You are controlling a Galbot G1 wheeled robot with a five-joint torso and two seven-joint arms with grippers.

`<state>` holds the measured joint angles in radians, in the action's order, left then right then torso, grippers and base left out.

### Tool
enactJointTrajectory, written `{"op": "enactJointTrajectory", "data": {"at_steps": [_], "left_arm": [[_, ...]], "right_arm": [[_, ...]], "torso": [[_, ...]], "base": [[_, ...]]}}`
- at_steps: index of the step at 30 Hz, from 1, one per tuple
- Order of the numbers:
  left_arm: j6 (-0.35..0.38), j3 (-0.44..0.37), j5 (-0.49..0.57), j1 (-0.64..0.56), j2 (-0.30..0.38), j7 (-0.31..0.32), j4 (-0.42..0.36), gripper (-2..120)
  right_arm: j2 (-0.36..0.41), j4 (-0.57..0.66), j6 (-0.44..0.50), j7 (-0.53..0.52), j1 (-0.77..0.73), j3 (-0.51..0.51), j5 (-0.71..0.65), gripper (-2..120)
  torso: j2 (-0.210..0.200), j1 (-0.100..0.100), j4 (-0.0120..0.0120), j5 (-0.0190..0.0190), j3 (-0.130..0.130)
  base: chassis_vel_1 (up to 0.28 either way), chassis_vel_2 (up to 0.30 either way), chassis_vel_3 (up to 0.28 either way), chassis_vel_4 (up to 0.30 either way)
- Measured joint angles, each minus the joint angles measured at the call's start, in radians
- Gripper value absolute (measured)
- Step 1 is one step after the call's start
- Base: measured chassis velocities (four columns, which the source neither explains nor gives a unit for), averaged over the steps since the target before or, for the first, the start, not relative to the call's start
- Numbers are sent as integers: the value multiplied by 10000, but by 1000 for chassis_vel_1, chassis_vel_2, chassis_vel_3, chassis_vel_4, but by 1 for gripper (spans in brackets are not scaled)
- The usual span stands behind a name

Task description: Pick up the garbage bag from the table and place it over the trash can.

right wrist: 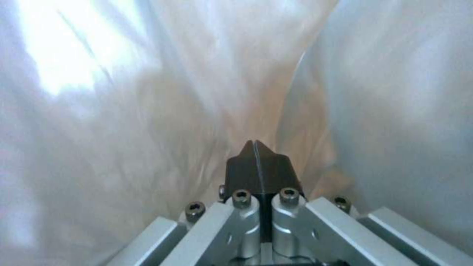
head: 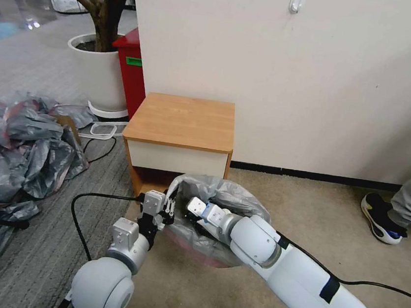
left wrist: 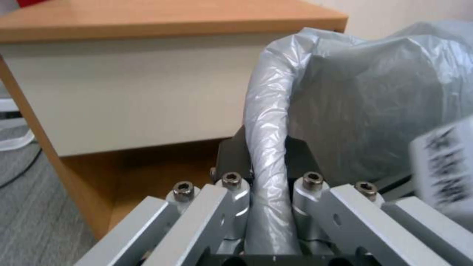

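left gripper (left wrist: pixel 268 184) pinches rolled edge of garbage bag (head: pixel 220 195) | bag drapes over trash can before table (head: pixel 182 121), near its front edge | right gripper (right wrist: pixel 256 162) inside bag, jaws pressed together | we fear thin plastic tears or slips off rim if pulled

Grey garbage bag (head: pixel 220 195) is draped over the trash can on the carpet, pink rim low, just before the bare-topped wooden desk (head: pixel 184 122).
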<state>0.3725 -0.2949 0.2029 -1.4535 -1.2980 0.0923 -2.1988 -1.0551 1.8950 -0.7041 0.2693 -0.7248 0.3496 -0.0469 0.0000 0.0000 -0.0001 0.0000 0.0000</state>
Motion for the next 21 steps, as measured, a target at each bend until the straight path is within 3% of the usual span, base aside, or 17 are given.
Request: {"op": "enactJointTrajectory", "data": {"at_steps": [10, 21], "left_arm": [[-1, 0, 196, 63, -44, 47, 451, 7], [104, -122, 1119, 228, -134, 419, 749, 7]], "right_arm": [[99, 316, 3, -23, 34, -120, -471, 0], [271, 633, 10, -43, -11, -408, -1120, 0]], "torso": [[0, 0, 1, 0, 0], [0, 0, 0, 0, 0]], "base": [[0, 0, 0, 0], [0, 0, 0, 0]]}}
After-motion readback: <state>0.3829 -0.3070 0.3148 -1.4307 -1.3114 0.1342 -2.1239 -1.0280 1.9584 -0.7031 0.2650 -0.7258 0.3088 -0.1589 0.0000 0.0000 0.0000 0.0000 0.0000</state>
